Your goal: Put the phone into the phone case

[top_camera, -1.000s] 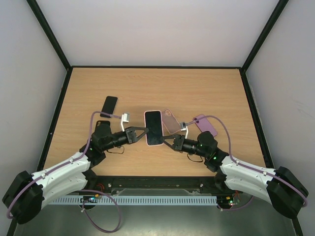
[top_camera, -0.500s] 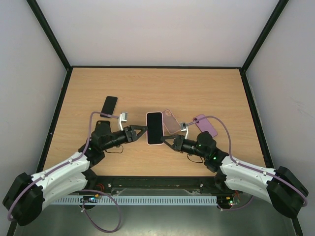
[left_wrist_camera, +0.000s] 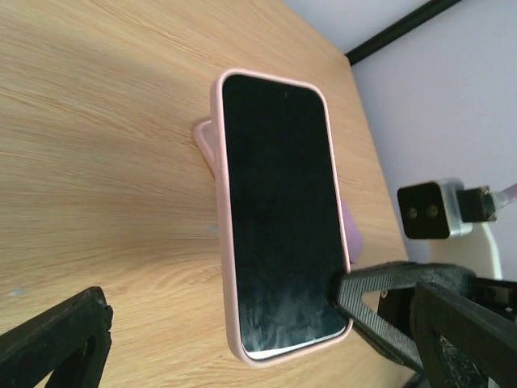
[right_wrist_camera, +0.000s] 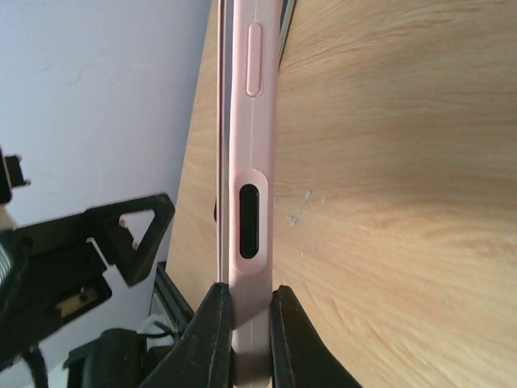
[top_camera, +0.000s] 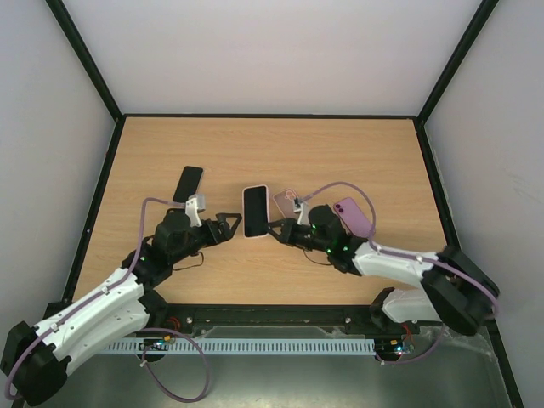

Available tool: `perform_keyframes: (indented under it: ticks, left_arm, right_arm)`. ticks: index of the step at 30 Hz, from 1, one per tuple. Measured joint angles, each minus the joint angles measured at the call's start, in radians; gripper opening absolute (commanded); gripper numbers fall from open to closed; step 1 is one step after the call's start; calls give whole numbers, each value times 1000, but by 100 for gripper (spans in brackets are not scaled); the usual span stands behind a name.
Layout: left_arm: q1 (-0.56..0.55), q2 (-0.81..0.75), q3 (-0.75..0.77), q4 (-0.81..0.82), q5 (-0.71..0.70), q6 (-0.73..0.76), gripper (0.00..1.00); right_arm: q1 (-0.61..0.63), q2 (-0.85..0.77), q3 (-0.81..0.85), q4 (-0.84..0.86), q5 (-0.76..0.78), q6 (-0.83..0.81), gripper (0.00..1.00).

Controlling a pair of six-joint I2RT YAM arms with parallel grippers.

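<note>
The phone [left_wrist_camera: 279, 210], black screen up, sits inside the pink phone case [left_wrist_camera: 216, 186] and is tilted up off the wooden table. A thin pale strip shows along the screen's bottom edge inside the case rim. My right gripper [right_wrist_camera: 242, 323] is shut on the case's lower right corner, which shows edge-on in the right wrist view. From above, the cased phone [top_camera: 255, 212] lies between the two arms, with the right gripper [top_camera: 274, 228] on it. My left gripper [top_camera: 229, 225] stands open just left of the phone, not touching it; its fingers [left_wrist_camera: 56, 347] frame the left wrist view.
A second black phone [top_camera: 189, 183] lies at the left. A translucent pinkish case [top_camera: 285, 201] and a purple case [top_camera: 353, 215] lie right of the held phone. Black frame rails border the table [top_camera: 340, 153].
My left gripper has opened, let go of the cased phone and drawn back to the left. The right arm has reached further left and carried the phone down and leftward.
</note>
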Motion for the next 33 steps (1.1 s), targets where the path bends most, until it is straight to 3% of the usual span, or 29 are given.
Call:
perform_keyframes:
  ticks: [5,9,15,20,28,31,33]
  left_arm:
    - [7,-4,14,-87,-39,31,92]
    - [22,6,21,-113,-37,38,83]
    - [102,64,20,-82,38,30,60]
    - [183,85,-13,67,183,-31,42]
    - [203,109,-66,229,287,-124,5]
    - [213,132,-69,265,299,-140,4]
    - [214,147,-69,270,298,-147,12]
  right_arm:
    - [-13,183,132,40,-34,-8,2]
    - [-16,237,166,103,-71,11,2]
    - [-16,239,169,174,-108,53,2]
    - [-17,239,164,250,-123,106,2]
    - [-17,243,145,281,-125,143,2]
    - [-27,256,142,283,-117,163,2]
    - [-29,266,142,287,-115,169,2]
